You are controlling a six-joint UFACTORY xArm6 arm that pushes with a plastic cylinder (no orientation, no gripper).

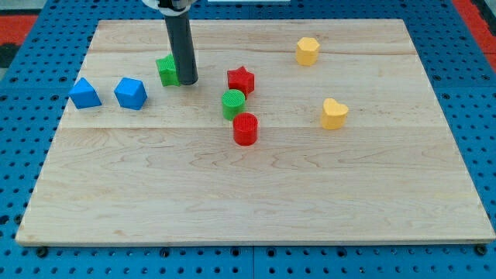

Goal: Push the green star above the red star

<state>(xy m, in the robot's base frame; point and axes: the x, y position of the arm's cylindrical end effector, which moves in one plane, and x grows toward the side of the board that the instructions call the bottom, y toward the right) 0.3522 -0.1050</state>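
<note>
Nearest me, the red cylinder (245, 129) touched the green cylinder (232, 103) at its 11 o'clock. The red star (241, 80) sat just beyond them. My tip (187, 81) was a bare rod with nothing to open or hold; it pressed the green star (167, 70) from 3 o'clock, so I judged that side wrong for a rightward push. Open board (248, 35) lay at 12 o'clock of the red star.

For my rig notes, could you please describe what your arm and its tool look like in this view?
Only the end of my arm shows: a straight, dark grey cylindrical rod, plain, with no markings or cables visible. At the view's top it meets a white and dark mount, mostly cropped. My tip is the rod's blunt lower end.
</note>
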